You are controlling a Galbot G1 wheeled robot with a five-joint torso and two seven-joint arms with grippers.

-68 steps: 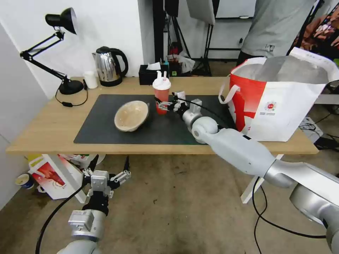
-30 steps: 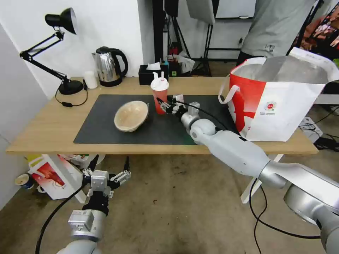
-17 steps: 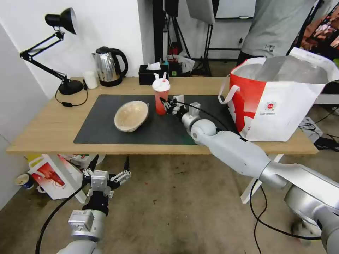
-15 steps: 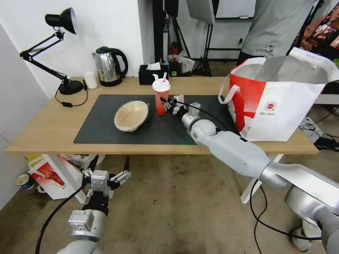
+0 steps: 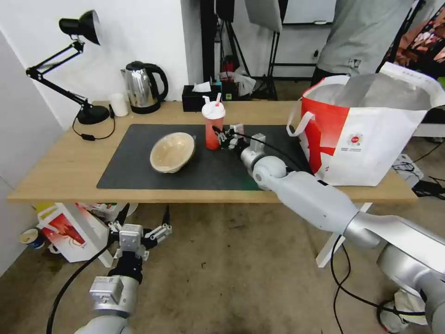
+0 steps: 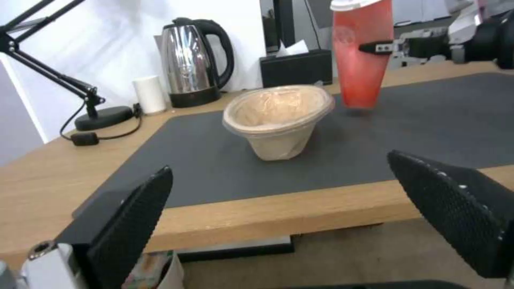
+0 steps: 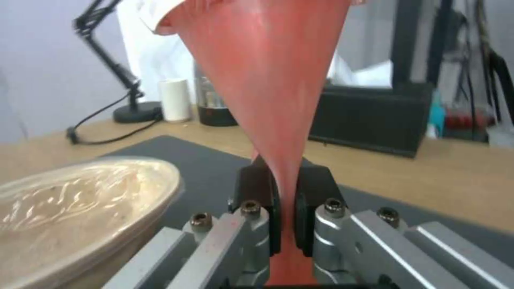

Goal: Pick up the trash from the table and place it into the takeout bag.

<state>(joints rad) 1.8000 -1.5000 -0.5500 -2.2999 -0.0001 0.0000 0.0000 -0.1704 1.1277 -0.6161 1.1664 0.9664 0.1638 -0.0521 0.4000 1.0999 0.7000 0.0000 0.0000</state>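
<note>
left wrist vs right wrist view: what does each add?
Left wrist: the left tool's open fingers in front of the table edge, the drink cup's white lid and the whole beige bowl. Right wrist: the right tool pinching the cup's wall flat. Both: cup, bowl, kettle, tissue box, small white cup, lamp base, dark mat.

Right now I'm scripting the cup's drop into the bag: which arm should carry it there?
Right. The right gripper is already shut on the red drink cup, beside the takeout bag; the left gripper is held open in front of the table.
</note>
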